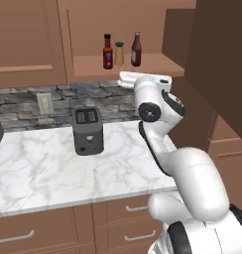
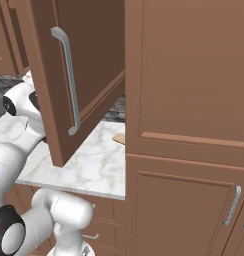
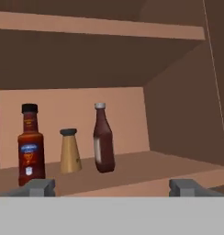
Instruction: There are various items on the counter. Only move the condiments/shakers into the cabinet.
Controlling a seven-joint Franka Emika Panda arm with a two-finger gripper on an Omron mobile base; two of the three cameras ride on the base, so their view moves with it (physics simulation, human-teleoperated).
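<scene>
Condiments [image 3: 70, 151] on cabinet shelf [image 3: 132, 172], beyond empty end effector [image 3: 114, 187]

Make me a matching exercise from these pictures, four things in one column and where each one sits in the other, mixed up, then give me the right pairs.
Things:
1. red-labelled bottle
2. tan shaker
3. toaster
4. tan slab

Places:
A. on the marble counter, to the right of the wall outlet
B. on the cabinet shelf, between two bottles
C. on the counter, partly hidden behind the tall cabinet
D. on the cabinet shelf, leftmost of the three

Pairs: 1-D, 2-B, 3-A, 4-C
</scene>
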